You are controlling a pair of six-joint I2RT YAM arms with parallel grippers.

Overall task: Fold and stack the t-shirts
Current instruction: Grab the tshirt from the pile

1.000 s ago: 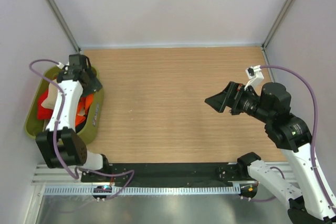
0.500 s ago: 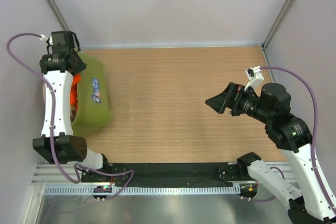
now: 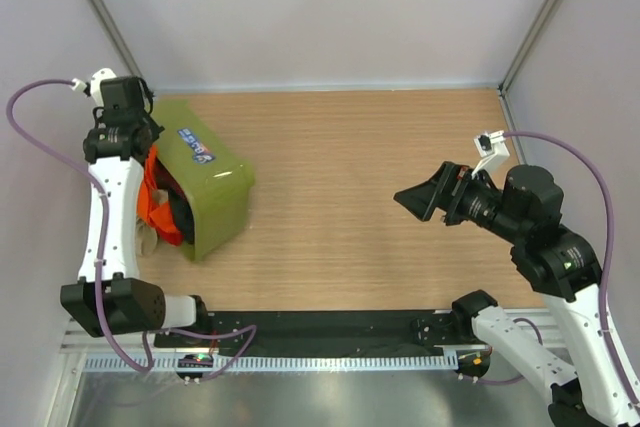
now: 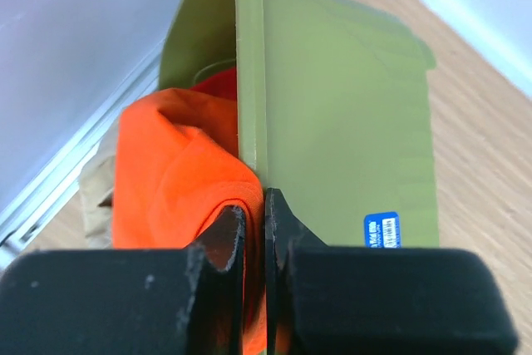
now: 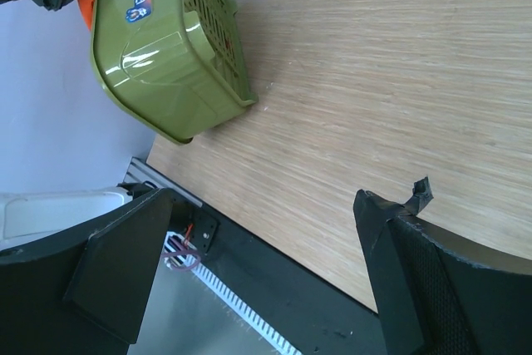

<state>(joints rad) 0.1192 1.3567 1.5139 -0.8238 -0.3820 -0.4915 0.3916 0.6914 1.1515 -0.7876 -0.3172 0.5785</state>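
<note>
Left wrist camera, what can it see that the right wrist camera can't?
Only the left wrist: the beige shirt, the red shirt, and how the left gripper pinches the rim of the tub. Only the right wrist: the tub's slotted base, the black rail, and the open right gripper. Both: the tub, its blue sticker, some of the orange shirt, and the table.

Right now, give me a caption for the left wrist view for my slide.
Left hand pinching the rim of the olive-green tub, orange t-shirt bunched inside.
</note>
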